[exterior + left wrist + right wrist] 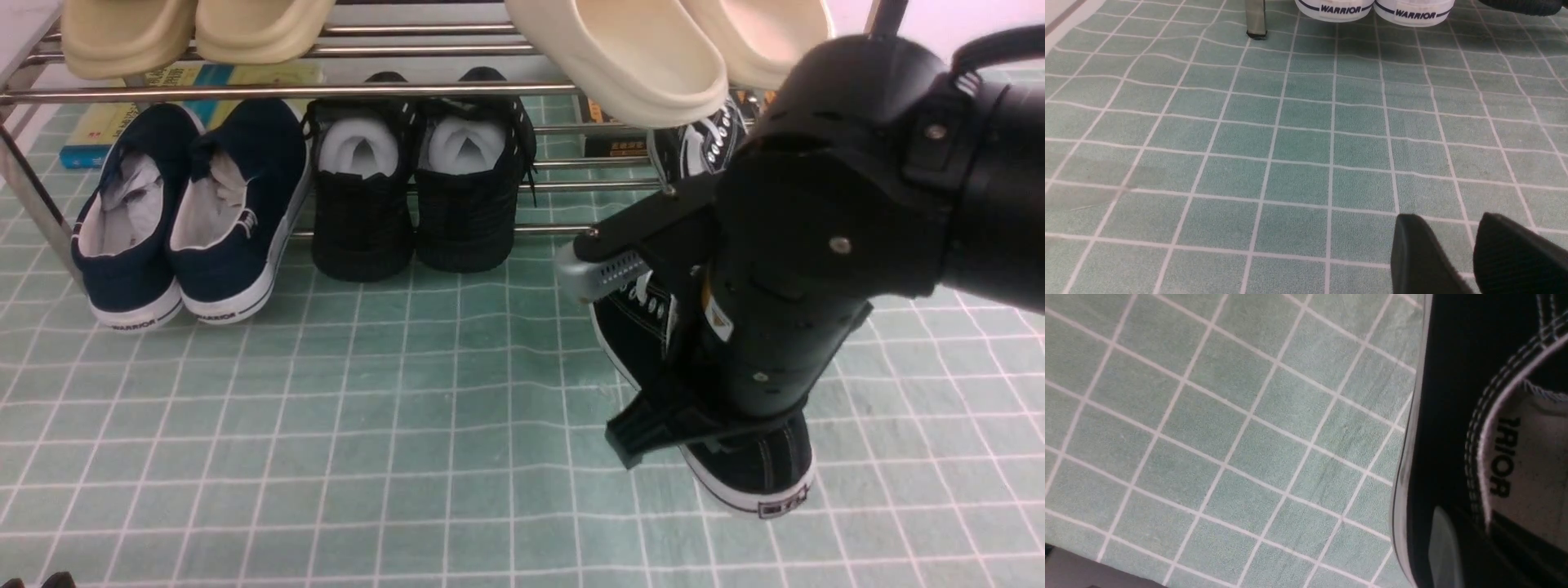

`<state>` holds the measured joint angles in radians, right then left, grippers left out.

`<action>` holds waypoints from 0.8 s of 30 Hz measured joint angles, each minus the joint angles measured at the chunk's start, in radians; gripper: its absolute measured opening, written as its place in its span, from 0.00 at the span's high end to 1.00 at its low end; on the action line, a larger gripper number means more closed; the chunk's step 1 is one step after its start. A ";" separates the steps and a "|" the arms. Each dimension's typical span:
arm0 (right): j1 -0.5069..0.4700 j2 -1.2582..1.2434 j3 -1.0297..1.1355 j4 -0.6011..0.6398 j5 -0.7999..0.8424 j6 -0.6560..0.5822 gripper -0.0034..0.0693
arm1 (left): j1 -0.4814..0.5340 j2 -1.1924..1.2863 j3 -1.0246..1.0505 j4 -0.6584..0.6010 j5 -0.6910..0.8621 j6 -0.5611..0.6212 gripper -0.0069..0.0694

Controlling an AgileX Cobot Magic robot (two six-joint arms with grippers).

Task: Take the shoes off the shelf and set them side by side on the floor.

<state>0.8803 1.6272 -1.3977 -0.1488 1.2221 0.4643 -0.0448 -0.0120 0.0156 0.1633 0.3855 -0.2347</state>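
One black canvas sneaker (775, 469) with white laces is out in front of the shelf, held over the floor (392, 408), heel toward me. My right gripper (706, 437) is shut on its side wall. In the right wrist view one finger (1443, 543) lies outside the canvas (1449, 396) and the other sits inside the opening. Whether the sole touches the floor I cannot tell. The second sneaker (694, 139) stays on the lower tier of the chrome shelf (326, 90), partly hidden by the arm. My left gripper (1455, 245) hangs open over bare floor (1298, 147), holding nothing.
Navy slip-ons (188, 220) and all-black shoes stuffed with white paper (416, 204) stand on the lower tier. Cream slippers (629, 57) rest on the top tier. A book (98, 131) lies behind. A shelf leg (1255, 20) and the navy heels (1372, 8) show in the left wrist view.
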 joint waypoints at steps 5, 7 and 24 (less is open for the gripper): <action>0.000 0.010 0.003 0.031 -0.067 0.025 0.94 | 0.000 0.000 0.000 0.000 0.000 0.000 0.59; 0.000 0.011 0.003 0.045 -0.092 0.029 0.94 | 0.000 0.000 0.000 0.000 0.000 0.000 0.59; 0.105 0.011 0.003 -0.040 -0.088 0.144 0.93 | 0.000 0.000 0.000 0.000 0.000 0.000 0.59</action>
<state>0.9856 1.6378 -1.3945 -0.1889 1.1339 0.6080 -0.0448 -0.0120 0.0156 0.1633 0.3855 -0.2347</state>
